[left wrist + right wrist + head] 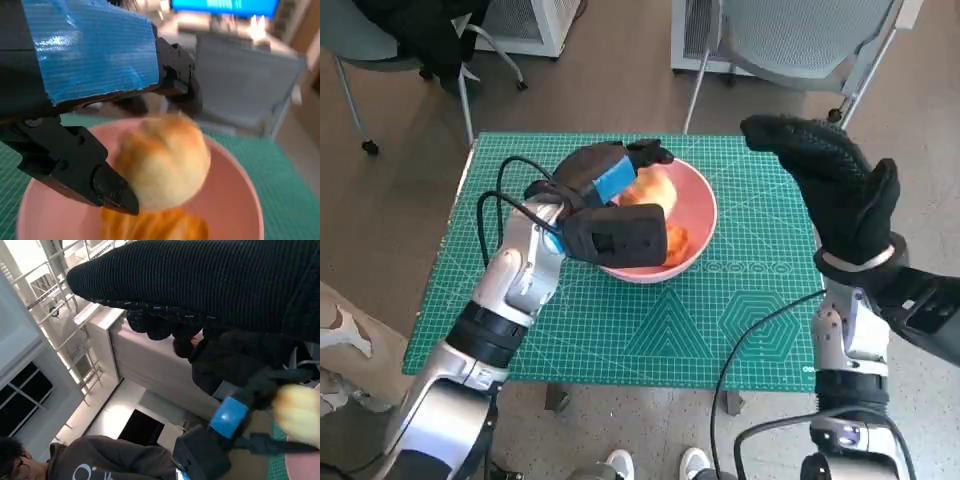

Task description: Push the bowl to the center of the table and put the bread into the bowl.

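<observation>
Green gridded cutting mat (720,320) covers the small table in the head view, with brown floor around it and chair legs along the frame's upper edge.

Low in the frame, the two pale forearms rise from the bottom edge. At right of centre, the right hand (835,185) in its knitted glove is lifted off the mat with fingers spread and nothing in it, probably kept clear so the other arm can work.

Nearer the middle, the pink bowl (705,215) sits roughly central on the mat, so the pushing step looks done. The left hand (610,205) reaches over the bowl's left rim. In the left wrist view its black fingers (75,170) let go of a round golden bread roll (167,162) just above the bowl's inside, where an orange-brown piece (155,227) already lies. The roll appears just released, low enough to drop in safely.
</observation>
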`<state>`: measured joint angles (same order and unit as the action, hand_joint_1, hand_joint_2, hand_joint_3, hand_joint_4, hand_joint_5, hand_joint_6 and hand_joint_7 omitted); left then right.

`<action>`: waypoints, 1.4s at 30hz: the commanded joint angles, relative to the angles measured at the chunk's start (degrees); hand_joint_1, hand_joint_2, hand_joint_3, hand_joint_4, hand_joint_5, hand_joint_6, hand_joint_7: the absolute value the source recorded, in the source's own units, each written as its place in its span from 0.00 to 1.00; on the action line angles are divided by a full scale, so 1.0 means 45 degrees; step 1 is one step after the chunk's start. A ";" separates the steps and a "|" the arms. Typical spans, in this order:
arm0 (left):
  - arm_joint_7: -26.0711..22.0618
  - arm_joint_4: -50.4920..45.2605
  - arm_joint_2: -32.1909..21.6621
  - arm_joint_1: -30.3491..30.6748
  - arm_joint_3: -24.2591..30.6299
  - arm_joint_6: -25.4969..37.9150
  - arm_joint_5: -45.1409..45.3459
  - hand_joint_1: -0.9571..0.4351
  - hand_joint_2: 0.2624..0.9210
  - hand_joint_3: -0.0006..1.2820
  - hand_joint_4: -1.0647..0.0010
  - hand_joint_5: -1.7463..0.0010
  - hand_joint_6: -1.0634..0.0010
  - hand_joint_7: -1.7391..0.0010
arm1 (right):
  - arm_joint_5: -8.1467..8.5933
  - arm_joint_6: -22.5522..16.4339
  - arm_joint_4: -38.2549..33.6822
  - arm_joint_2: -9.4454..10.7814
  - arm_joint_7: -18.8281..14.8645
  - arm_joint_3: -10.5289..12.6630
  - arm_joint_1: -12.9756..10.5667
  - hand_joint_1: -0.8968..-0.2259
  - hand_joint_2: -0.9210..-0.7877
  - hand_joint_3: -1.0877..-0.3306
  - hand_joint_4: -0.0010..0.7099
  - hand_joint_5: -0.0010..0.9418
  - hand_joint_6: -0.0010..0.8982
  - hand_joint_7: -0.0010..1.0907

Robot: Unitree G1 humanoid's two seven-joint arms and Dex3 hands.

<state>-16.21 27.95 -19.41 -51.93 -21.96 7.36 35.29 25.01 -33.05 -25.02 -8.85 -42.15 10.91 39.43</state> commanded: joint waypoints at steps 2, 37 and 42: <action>0.0120 -0.0367 -0.0198 0.0198 -0.0014 -0.0053 0.0167 0.39 0.74 0.03 1.00 1.00 0.93 0.91 | -0.0084 0.0137 -0.0041 -0.0020 0.0142 -0.0050 -0.0232 0.28 0.00 0.36 0.10 0.00 0.00 0.31; -0.0637 -0.3922 0.0874 0.4078 0.6516 -0.4369 -1.0955 0.17 1.00 0.30 0.94 0.99 0.86 0.92 | -0.0730 -0.0007 0.0307 0.0451 0.0844 -0.0888 0.0286 0.29 0.00 0.34 0.06 0.00 0.00 0.28; -0.0906 -0.4463 0.0676 0.4375 0.6736 -0.4865 -1.0982 0.15 1.00 0.30 0.94 0.99 0.88 0.92 | -0.1004 -0.0198 0.0172 0.0522 0.0967 -0.1055 0.0486 0.29 0.00 0.34 0.05 0.00 0.00 0.28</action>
<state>-19.51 9.90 -15.68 -33.24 7.49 -12.75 -13.60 21.44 -33.73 -23.44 -6.85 -38.24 6.70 41.21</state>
